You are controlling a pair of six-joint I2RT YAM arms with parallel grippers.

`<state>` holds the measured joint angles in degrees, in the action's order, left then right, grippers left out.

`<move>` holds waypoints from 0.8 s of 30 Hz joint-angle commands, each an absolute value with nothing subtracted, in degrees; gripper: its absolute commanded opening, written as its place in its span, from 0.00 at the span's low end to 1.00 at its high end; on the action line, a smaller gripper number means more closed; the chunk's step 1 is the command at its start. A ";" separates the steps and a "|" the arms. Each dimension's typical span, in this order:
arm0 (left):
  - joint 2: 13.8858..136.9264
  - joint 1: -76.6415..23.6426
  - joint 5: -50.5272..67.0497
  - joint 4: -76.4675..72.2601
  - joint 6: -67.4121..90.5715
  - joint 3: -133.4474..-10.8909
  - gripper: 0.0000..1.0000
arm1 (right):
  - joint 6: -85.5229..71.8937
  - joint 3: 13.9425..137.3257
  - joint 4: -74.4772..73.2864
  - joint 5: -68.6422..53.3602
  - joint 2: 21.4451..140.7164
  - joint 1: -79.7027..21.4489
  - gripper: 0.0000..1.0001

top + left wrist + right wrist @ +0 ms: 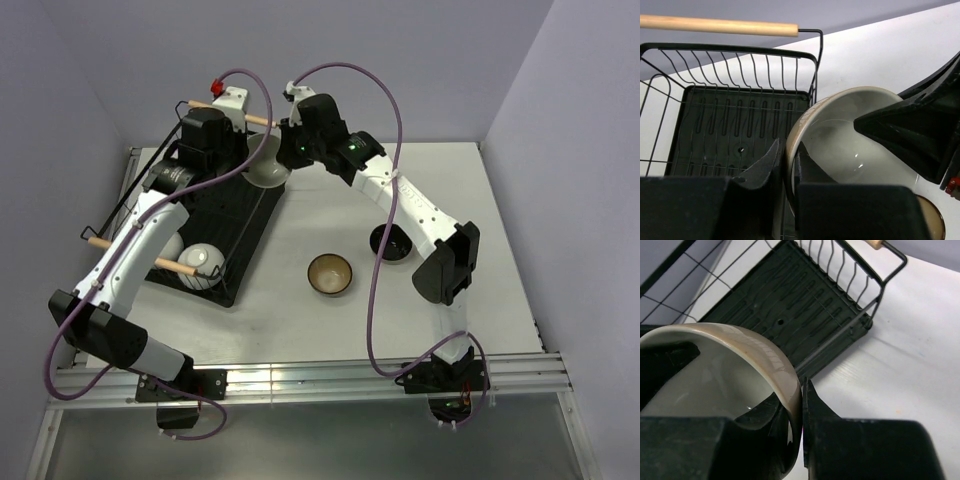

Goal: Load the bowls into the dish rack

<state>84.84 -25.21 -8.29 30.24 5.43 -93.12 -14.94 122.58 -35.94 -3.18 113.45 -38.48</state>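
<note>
A cream-beige bowl (268,166) hangs tilted over the far right edge of the black wire dish rack (243,226). Both grippers hold it. My left gripper (249,163) is shut on its left rim, which sits between the fingers in the left wrist view (789,159), with the bowl (850,145) to the right. My right gripper (291,153) is shut on the opposite rim (801,407) of the bowl (715,375). Two white bowls (201,263) lie in the rack's near end. A brown bowl (329,274) and a black bowl (391,243) stand on the table.
The rack's tray (740,125) lies bare below the held bowl, also in the right wrist view (800,305). Wooden handles run across the far end (720,26) and near end (172,264). The table's left edge and walls are close by the rack.
</note>
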 commanded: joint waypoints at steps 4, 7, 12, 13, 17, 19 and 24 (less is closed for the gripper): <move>79.72 -21.11 -3.96 26.19 9.13 -96.50 0.70 | -18.19 127.62 -24.00 -10.55 113.11 -38.50 0.00; 78.67 -14.28 5.85 28.65 12.65 -97.91 0.94 | -19.51 128.85 -20.75 -13.09 114.61 -38.32 0.00; 75.77 -1.59 29.07 28.74 16.87 -93.27 0.99 | -23.54 127.89 -14.07 -20.20 117.15 -38.23 0.00; 75.59 -0.19 32.49 29.00 16.96 -92.56 0.99 | -24.42 127.53 -13.11 -22.65 117.51 -38.15 0.00; 74.18 3.77 42.60 26.90 23.17 -86.50 0.99 | -28.29 126.39 -7.40 -29.08 119.79 -37.79 0.00; 73.39 5.53 45.78 23.48 25.91 -82.37 0.99 | -29.79 126.30 -6.25 -30.93 120.49 -37.79 0.00; 73.04 7.12 50.44 19.17 31.37 -77.35 0.99 | -31.90 125.16 -3.34 -34.45 121.03 -37.62 0.00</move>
<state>74.02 6.44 42.94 24.60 26.48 -78.65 -27.88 124.11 -13.17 -29.41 122.91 -37.98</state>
